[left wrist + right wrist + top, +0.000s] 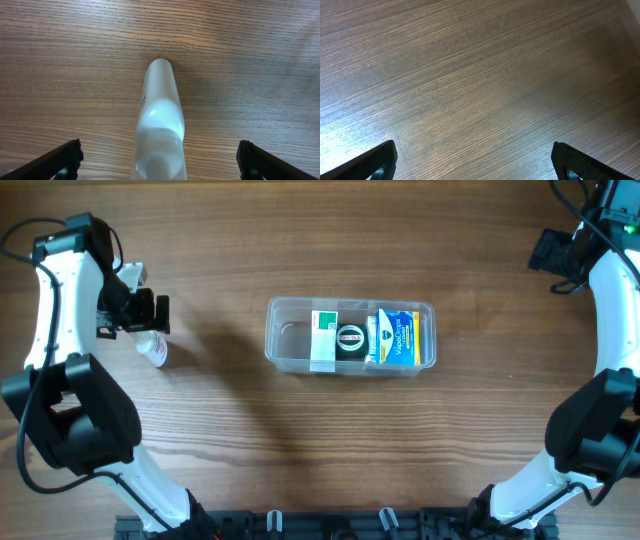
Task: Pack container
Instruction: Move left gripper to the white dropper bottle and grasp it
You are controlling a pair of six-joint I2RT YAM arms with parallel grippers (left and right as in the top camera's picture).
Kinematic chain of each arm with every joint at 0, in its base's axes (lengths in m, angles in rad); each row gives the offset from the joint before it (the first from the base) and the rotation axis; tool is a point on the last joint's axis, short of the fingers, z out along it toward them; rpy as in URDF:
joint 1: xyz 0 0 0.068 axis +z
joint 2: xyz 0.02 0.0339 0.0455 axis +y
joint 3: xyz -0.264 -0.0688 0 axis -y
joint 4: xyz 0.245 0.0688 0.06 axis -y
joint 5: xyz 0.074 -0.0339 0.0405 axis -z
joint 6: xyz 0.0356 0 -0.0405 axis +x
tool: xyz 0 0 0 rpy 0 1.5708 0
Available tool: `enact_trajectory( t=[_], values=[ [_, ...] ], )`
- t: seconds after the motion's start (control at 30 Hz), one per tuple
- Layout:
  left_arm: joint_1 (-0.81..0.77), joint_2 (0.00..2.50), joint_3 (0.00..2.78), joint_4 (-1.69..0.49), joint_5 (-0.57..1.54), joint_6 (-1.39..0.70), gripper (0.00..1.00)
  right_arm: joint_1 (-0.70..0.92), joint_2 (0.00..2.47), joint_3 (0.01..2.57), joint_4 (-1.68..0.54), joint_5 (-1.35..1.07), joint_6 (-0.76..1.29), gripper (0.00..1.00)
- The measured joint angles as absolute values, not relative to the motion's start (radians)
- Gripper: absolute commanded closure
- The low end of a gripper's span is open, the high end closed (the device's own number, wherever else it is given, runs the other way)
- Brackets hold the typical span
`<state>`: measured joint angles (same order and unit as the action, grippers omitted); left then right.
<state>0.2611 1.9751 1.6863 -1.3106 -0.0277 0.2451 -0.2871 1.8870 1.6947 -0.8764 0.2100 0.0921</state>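
Container (288, 340): clear, see-through plastic tub, rectangular with rounded corners and a raised rim, wood grain showing through its walls and floor. It sits at the centre of the overhead frame, slightly above the middle, with its long side running left to right on the wooden table (300, 460).

Contents, left to right:
- The left end of the tub is bare.
- A green-and-white box (323, 340) stands across the tub's width.
- A round black-rimmed item (351, 338) is wedged just beside it; what it is cannot be made out.
- A blue-and-yellow box (398, 338) fills the right end, touching the round item. Its print is too small to read.

White plastic bottle (159, 125): it is at the left of the overhead frame, well apart from the container. In the left wrist view it runs from the bottom edge up to mid-frame, with a glossy highlight on its body. Whether it stands or lies cannot be told.

Left gripper (160, 155): it is over the bottle with its fingers spread wide. One dark fingertip shows in each lower corner of the wrist view, the bottle is centred between them, and neither touches it.

Right gripper (475, 157): it is at the upper right of the overhead frame, far from the container. Its fingers are spread wide, with only bare table between them.
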Motion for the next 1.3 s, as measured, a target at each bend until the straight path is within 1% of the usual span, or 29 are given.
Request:
enact_trajectory(
  t=[0.13,0.23,0.37,0.47,0.5,0.53,0.6,0.67,0.8,0.9,0.93,0.97,1.0,1.13,1.3],
  values=[
    [0.261,1.983,1.686,-1.304,-0.029,0.281,0.01,-0.287,1.887,1.695,-0.876,0.21,0.093,0.0],
    [0.261,1.983,1.686,-1.305,-0.036,0.287,0.05,-0.287,1.887,1.695,-0.876,0.21,0.092,0.0],
    [0.261,1.984,1.66,-1.311,-0.039,0.292,0.06,-0.287,1.887,1.695,-0.876,0.21,0.092,0.0],
    [0.261,1.984,1.645,-1.307,-0.039,0.295,0.12,-0.287,1.887,1.695,-0.876,0.21,0.092,0.0],
    [0.261,1.984,1.645,-1.307,-0.039,0.295,0.16,-0.287,1.887,1.695,-0.876,0.21,0.092,0.0],
    [0.261,1.984,1.645,-1.305,-0.039,0.295,0.23,-0.287,1.887,1.695,-0.876,0.21,0.092,0.0],
    [0.261,1.984,1.645,-1.304,-0.039,0.3,0.25,-0.287,1.887,1.695,-0.876,0.21,0.093,0.0],
    [0.261,1.984,1.644,-1.304,-0.039,0.301,0.33,-0.287,1.887,1.695,-0.876,0.21,0.092,0.0],
    [0.261,1.984,1.644,-1.298,-0.039,0.302,0.41,-0.287,1.887,1.695,-0.876,0.21,0.092,0.0],
    [0.261,1.984,1.644,-1.296,-0.039,0.303,0.5,-0.287,1.887,1.695,-0.876,0.21,0.092,0.0],
    [0.261,1.984,1.644,-1.292,-0.039,0.302,0.54,-0.287,1.887,1.695,-0.876,0.21,0.092,0.0],
    [0.261,1.984,1.644,-1.29,-0.039,0.302,0.55,-0.287,1.887,1.695,-0.877,0.21,0.092,0.0],
    [0.261,1.984,1.644,-1.287,-0.039,0.304,0.61,-0.287,1.887,1.695,-0.876,0.21,0.093,0.0],
    [0.261,1.985,1.644,-1.286,-0.039,0.302,0.64,-0.287,1.887,1.695,-0.876,0.21,0.093,0.0],
    [0.261,1.984,1.644,-1.285,-0.04,0.297,0.71,-0.287,1.887,1.695,-0.876,0.21,0.092,0.0]
  ],
)
